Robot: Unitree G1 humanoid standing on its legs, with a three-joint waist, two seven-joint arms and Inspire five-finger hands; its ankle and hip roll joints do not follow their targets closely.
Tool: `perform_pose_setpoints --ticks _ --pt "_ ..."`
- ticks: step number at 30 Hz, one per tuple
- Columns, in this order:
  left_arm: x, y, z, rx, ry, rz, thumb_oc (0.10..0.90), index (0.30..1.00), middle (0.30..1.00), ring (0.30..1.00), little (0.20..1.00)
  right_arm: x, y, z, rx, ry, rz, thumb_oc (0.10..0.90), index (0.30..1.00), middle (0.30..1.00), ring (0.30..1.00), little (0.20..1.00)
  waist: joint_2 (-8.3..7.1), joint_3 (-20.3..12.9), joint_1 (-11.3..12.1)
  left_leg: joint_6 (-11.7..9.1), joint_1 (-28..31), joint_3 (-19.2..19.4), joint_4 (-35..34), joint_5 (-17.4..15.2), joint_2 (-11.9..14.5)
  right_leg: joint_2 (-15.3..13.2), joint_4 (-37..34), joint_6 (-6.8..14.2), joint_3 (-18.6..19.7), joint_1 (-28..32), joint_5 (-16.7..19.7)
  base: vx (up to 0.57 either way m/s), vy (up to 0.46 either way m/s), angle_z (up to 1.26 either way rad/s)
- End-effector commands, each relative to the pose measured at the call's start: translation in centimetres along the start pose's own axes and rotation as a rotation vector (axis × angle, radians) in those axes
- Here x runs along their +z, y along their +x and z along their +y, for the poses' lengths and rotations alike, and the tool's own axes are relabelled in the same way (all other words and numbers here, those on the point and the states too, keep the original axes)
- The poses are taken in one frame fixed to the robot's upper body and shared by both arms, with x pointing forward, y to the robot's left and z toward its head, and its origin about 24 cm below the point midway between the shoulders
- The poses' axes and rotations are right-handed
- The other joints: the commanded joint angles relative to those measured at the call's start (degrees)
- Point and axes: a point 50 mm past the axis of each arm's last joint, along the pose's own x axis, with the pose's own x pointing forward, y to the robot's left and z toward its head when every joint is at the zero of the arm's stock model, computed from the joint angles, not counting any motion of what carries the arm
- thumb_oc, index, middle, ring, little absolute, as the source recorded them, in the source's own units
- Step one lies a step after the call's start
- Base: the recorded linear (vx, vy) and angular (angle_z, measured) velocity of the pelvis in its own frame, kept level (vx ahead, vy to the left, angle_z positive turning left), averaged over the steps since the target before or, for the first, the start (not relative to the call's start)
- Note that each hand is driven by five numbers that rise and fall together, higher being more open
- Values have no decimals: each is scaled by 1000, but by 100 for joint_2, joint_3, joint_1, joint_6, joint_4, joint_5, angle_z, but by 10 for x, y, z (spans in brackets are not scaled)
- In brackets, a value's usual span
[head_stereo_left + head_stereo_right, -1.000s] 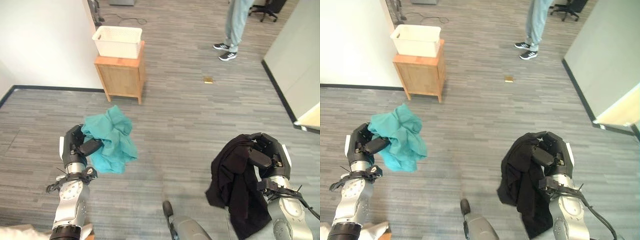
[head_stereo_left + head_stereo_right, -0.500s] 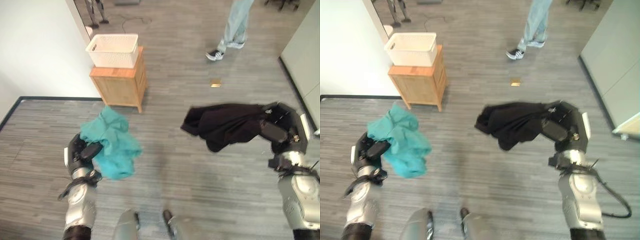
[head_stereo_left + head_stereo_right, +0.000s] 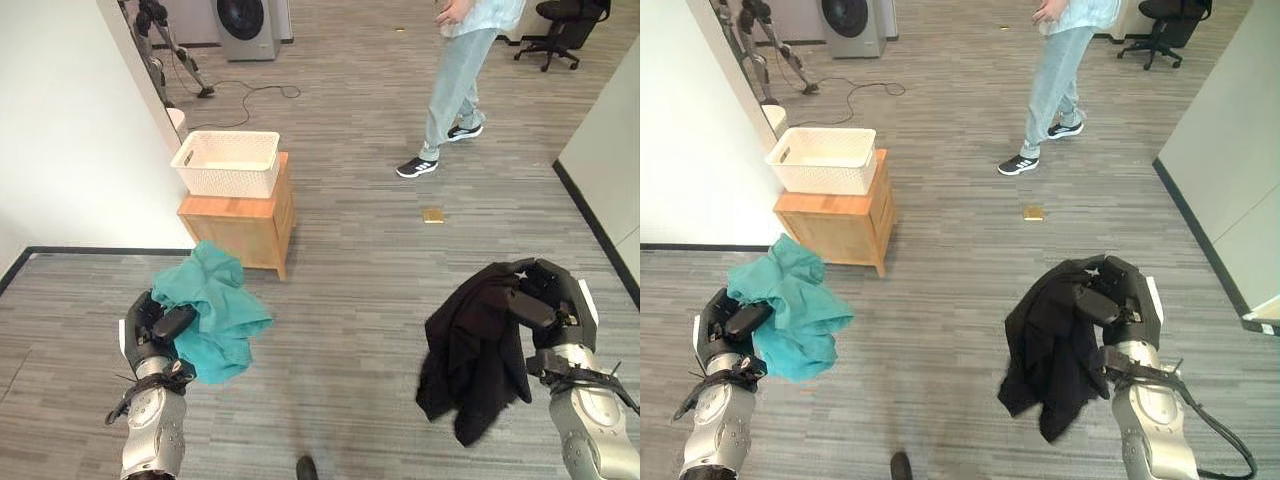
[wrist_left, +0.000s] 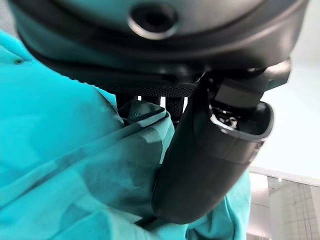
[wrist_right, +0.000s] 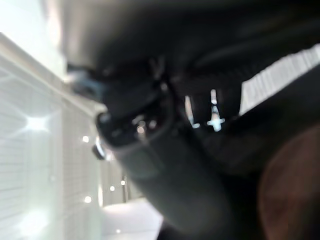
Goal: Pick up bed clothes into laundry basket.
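Hanging above the grey plank floor [image 3: 350, 300], a teal garment [image 3: 215, 310] is bunched in the left hand [image 3: 150, 325], whose thumb and fingers curl round the cloth. A black garment [image 3: 470, 350] droops from the right hand [image 3: 545, 310], clenched around its upper edge. Ahead, the white laundry basket [image 3: 228, 163] sits on a small wooden cabinet [image 3: 240, 228]. A person [image 3: 455, 80] stands farther back.

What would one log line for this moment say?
left hand: holds teal cloth | right hand: holds black garment | basket: on cabinet, ahead
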Motion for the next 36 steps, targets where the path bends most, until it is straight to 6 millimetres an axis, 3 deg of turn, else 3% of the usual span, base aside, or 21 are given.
perform_pose_setpoints --ticks 1,2,3,4,7,10,11,12,13,15,16,17,19,21,22,23,25,28,36 --pt "84 20 -14 -111 51 -376 400 300 300 300 300 57 24 7 9 37 -326 400 300 300 300 300 -134 6 74 -904 -24 206 500 -566 730 -416 -2187 195 316 471 1198 306 -97 25" --pt "84 20 -14 -112 51 -374 400 300 300 300 300 56 23 7 9 36 -324 400 300 300 300 300 -125 5 50 -907 5 177 479 -578 730 -425 -2215 191 280 516 1174 406 -137 7" --pt "82 20 -15 -120 39 -367 400 300 300 300 300 53 21 2 -10 50 -311 400 300 300 300 300 -199 -35 -46 -958 125 153 435 -677 736 -247 -3067 231 394 463 912 209 -69 -2" --pt "82 20 -15 -120 40 -366 400 300 300 300 300 53 21 2 -10 50 -310 400 300 300 300 300 -186 -34 -50 -953 148 146 427 -694 744 -253 -3150 235 380 524 929 304 -128 9" --pt "77 20 -18 -124 34 -349 400 300 300 300 300 48 15 -2 -28 92 -300 400 300 300 300 300 -313 -96 -188 -1000 364 -193 291 -797 746 100 -4434 342 974 670 1165 270 -159 51" --pt "73 18 -22 -145 44 -341 400 300 300 300 300 46 8 -8 -41 100 -299 400 300 300 300 300 -444 -122 -264 -1043 464 -545 447 -970 832 362 -4583 399 1264 656 1455 279 -307 19" --pt "70 17 -25 -162 21 -329 400 300 300 300 300 46 8 -7 -24 103 -294 400 300 300 300 300 -531 -124 -233 -1107 365 -718 893 -912 941 389 -4466 263 1265 737 1471 175 -340 18" --pt "70 17 -25 -162 20 -329 400 300 300 300 300 46 8 -7 -24 103 -294 400 300 300 300 300 -527 -121 -245 -1118 331 -736 949 -932 949 396 -4458 253 1251 731 1476 168 -392 31" --pt "69 17 -28 -174 0 -324 400 300 300 300 300 48 7 -10 -27 104 -303 400 300 300 300 300 -569 -94 -260 -1149 201 -810 1405 -628 1091 522 -4424 148 1358 811 1452 79 -295 33" --pt "67 16 -33 -190 -25 -316 400 300 300 300 300 53 6 -19 -68 122 -325 400 300 300 300 300 -714 132 -259 -1124 -638 -737 2992 -235 1277 500 -4188 -60 1133 870 1383 30 -477 69" --pt "61 16 -39 -203 -52 -290 400 300 300 300 300 50 8 -22 -87 146 -311 400 300 300 300 300 -801 328 -257 -1040 -1324 -656 4013 -548 803 565 -4027 -302 1102 1044 1262 -27 -400 101" --pt "61 16 -39 -203 -52 -291 400 300 300 300 300 50 8 -22 -86 147 -312 400 300 300 300 300 -814 314 -264 -1042 -1349 -653 3992 -504 792 553 -4035 -298 1106 1016 1291 51 -323 105" --pt "54 15 -32 -177 -59 -261 400 300 300 300 300 48 7 -22 -83 124 -292 400 300 300 300 300 -779 229 -256 -1048 -1374 -405 3616 -777 558 502 -4150 -303 1034 1138 1297 163 -80 30" --pt "53 15 -25 -147 -54 -260 400 300 300 300 300 50 8 -24 -96 110 -303 400 300 300 300 300 -749 129 -201 -999 -1162 -489 2830 -891 375 510 -4262 -247 1058 1152 1337 184 -32 -2" --pt "51 15 -21 -132 -39 -252 400 300 300 300 300 52 8 -25 -103 117 -318 400 300 300 300 300 -651 104 -168 -987 -1138 -650 2216 -887 348 638 -4282 -234 1099 1142 1314 106 -8 -2" --pt "51 14 -21 -131 -39 -250 400 300 300 300 300 52 7 -25 -103 115 -318 400 300 300 300 300 -672 97 -176 -980 -1015 -653 2007 -803 313 605 -4288 -240 1097 1170 1306 157 -28 -6" --pt "50 14 -19 -129 -6 -246 400 300 300 300 300 53 8 -26 -116 117 -324 400 300 300 300 300 -537 12 -243 -963 -613 -654 1299 -778 331 760 -4384 -241 980 1177 1249 121 -27 2" --pt "54 15 -16 -123 11 -266 400 300 300 300 300 53 10 -21 -98 102 -323 400 300 300 300 300 -436 -49 -238 -935 -274 -520 777 -669 300 772 -4501 -218 874 1218 1252 109 4 -7" --pt "52 9 -21 -136 -19 -267 400 300 300 300 300 51 14 -18 -109 102 -322 400 300 300 300 300 -242 -113 -169 -923 39 -394 412 -596 312 764 -4469 -208 868 1296 1162 63 17 -13"
